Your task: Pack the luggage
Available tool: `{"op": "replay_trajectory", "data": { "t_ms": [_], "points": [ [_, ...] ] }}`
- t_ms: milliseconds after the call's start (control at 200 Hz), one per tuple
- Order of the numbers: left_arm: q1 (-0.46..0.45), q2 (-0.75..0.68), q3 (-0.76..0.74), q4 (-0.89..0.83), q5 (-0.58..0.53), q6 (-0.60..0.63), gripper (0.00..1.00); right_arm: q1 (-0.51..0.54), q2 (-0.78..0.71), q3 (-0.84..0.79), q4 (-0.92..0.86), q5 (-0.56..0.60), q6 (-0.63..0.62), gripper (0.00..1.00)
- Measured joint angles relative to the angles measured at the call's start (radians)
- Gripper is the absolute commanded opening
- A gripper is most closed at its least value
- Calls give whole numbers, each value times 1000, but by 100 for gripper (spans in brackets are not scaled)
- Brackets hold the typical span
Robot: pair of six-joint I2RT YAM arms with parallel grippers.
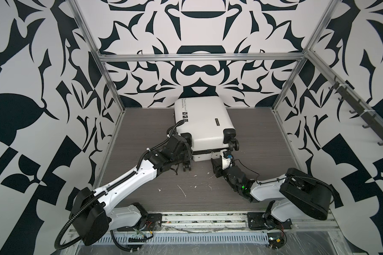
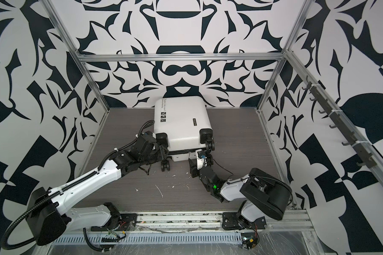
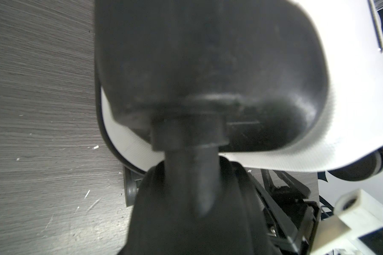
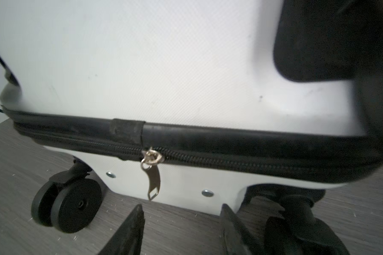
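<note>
The white luggage lies flat and closed at the back middle of the table, wheels toward me. My left gripper sits at its near-left corner, closed around the upper spinner wheel, which fills the left wrist view under the black corner guard; the fingers themselves are hidden. My right gripper stands open just short of the luggage's near side, nothing between its fingers. The metal zipper pull hangs from the closed black zipper a little beyond them.
Two black wheels flank my right gripper on the grey wood-grain table. White scuffs and crumbs mark the table's front. Metal frame posts stand at the back corners, and a hook rail runs along the right wall.
</note>
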Motion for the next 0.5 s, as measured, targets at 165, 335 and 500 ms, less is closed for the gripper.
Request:
{"op": "replay_trajectory", "data": {
  "t_ms": [165, 335, 500],
  "points": [
    [0, -3, -3, 4, 2, 0, 0, 0, 73, 32, 79, 24, 0, 56],
    [1, -3, -3, 4, 3, -1, 0, 5, 108, 50, 128, 35, 1, 51],
    [1, -3, -3, 5, 5, -1, 0, 12, 146, 59, 158, 43, 2, 44]
  ]
}}
